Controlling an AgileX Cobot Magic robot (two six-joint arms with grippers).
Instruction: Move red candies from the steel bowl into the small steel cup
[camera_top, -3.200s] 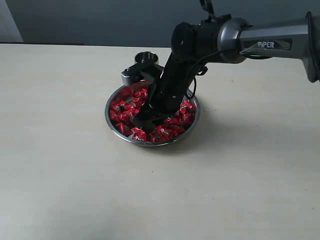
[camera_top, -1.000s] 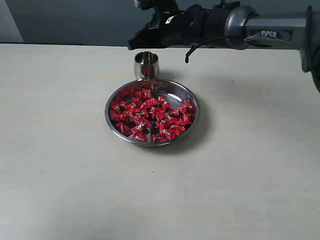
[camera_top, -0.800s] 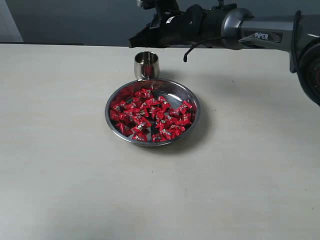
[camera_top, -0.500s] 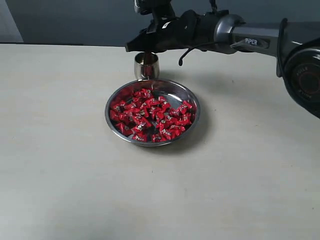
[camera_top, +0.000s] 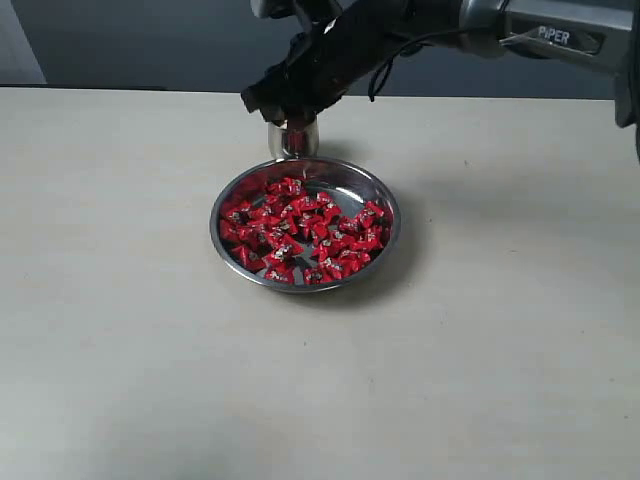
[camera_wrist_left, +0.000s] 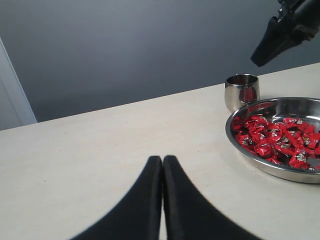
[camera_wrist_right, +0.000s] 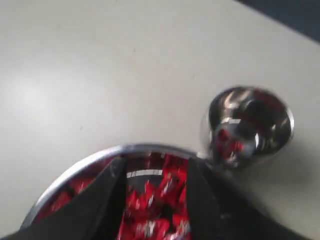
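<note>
Since 1 s ago my R pincer (camera_top: 272, 103) has risen near the small steel cup (camera_top: 293, 140), jaws apart & empty; steel bowl (camera_top: 355, 182) w/ red candies (camera_top: 300, 235) lies just beside, lower.

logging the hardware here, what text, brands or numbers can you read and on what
"PIPER": white letters on the grey link of the right arm.
Dark-and-white marks on the red candies: too small to read.
Nothing else readable.

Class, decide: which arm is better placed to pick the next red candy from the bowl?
Probably right: the right gripper, open, hovers near the small steel cup beside the steel bowl; the left gripper sits shut over bare table.
</note>
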